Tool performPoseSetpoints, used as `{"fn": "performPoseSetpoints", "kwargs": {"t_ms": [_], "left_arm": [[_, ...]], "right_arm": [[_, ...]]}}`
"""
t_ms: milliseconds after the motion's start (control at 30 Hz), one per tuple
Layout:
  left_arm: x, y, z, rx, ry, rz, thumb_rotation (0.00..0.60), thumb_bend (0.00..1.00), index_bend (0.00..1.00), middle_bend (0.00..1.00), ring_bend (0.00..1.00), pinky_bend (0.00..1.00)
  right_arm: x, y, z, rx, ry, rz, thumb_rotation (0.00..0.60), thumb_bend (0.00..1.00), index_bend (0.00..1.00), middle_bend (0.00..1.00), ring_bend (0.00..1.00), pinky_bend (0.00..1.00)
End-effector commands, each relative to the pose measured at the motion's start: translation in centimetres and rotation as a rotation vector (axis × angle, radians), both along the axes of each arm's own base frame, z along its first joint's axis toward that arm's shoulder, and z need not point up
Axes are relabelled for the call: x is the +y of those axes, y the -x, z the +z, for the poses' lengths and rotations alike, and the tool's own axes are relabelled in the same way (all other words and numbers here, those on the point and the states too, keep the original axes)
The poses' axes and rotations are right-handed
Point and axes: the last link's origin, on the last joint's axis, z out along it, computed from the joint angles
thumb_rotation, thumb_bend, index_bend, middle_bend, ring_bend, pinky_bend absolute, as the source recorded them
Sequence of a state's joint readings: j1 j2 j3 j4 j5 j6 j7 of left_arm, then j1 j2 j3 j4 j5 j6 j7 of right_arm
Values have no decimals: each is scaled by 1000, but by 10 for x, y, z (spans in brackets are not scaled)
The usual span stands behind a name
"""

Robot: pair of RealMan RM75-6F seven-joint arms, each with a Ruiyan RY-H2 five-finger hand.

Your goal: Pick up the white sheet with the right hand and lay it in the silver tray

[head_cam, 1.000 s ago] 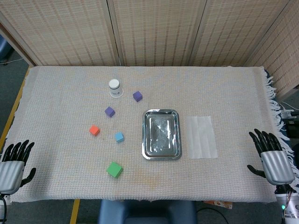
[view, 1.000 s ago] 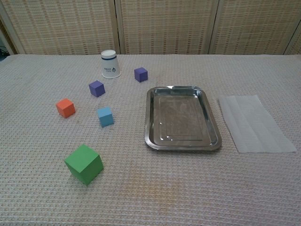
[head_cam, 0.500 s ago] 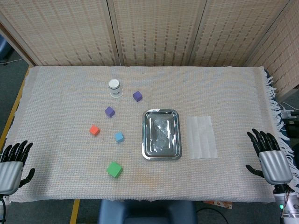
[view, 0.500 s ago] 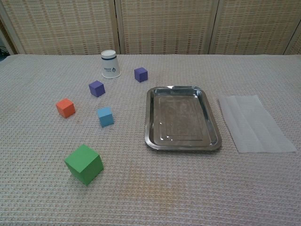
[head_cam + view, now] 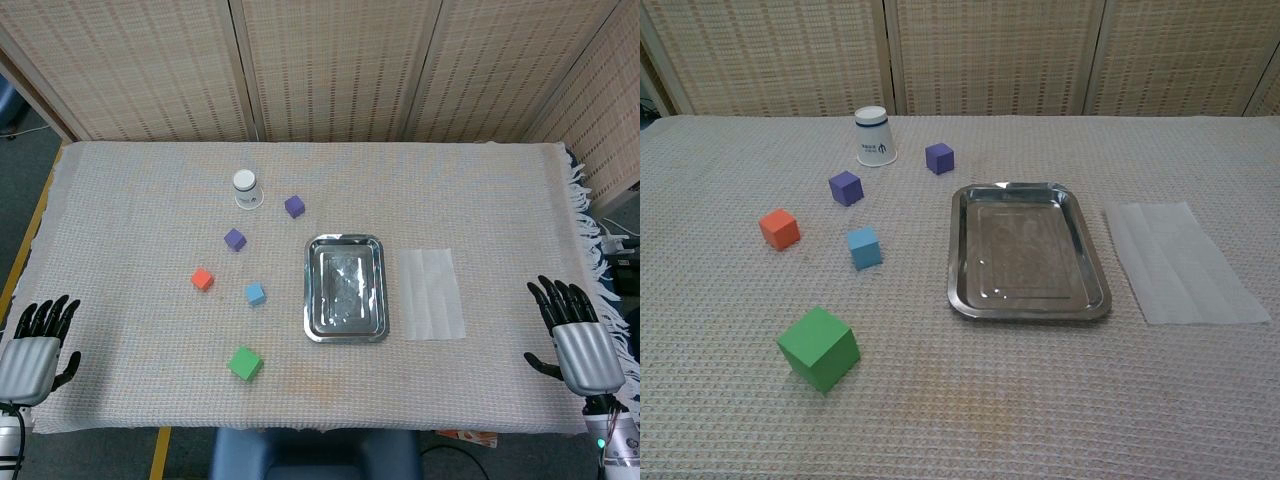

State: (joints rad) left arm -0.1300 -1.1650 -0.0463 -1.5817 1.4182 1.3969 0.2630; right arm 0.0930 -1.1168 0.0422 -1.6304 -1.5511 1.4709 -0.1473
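The white sheet (image 5: 432,293) (image 5: 1180,262) lies flat on the cloth, just right of the silver tray (image 5: 312,290) (image 5: 958,250). The tray holds nothing. My right hand (image 5: 578,340) hovers at the table's right front corner, fingers spread and holding nothing, well to the right of the sheet. My left hand (image 5: 34,349) is at the left front corner, fingers apart and holding nothing. Neither hand shows in the chest view.
Left of the tray lie a green cube (image 5: 244,363), a blue cube (image 5: 256,293), an orange cube (image 5: 202,279) and two purple cubes (image 5: 235,239) (image 5: 294,206). An upturned paper cup (image 5: 245,187) stands behind them. The cloth's fringed edge (image 5: 592,240) runs along the right.
The left hand has moved slightly down and inward. The right hand has shifted a little to the left. The sheet and tray have not moved.
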Motion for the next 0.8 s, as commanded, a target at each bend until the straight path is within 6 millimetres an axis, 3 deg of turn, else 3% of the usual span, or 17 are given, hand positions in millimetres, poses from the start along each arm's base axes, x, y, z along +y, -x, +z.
{"fn": "performPoseSetpoints", "kwargs": {"t_ms": [33, 267, 467, 667, 767, 800], "left_arm": [[7, 3, -4, 9, 10, -1, 600, 438, 164, 0, 0, 38], [15, 9, -9, 27, 32, 9, 600, 441, 202, 0, 0, 39], [3, 3, -2, -20, 13, 33, 600, 400, 5, 0, 0, 39], [-13, -8, 12, -54, -52, -16, 600, 382, 0, 0, 0, 38], [-15, -8, 11, -69, -49, -7, 600, 382, 0, 0, 0, 38], [-15, -8, 10, -68, -49, -6, 600, 383, 0, 0, 0, 38]], "right_arm": [[0, 0, 0, -4, 3, 2, 600, 0, 0, 0, 0, 70], [-1, 0, 0, -4, 8, 3, 600, 0, 43, 0, 0, 70], [0, 1, -1, 4, 0, -8, 600, 0, 89, 0, 0, 68], [4, -5, -5, -2, 6, 26, 600, 0, 122, 0, 0, 60], [4, -11, -14, 6, 17, 69, 600, 0, 34, 0, 0, 77], [3, -13, -17, 11, 21, 83, 600, 0, 83, 0, 0, 104]]}}
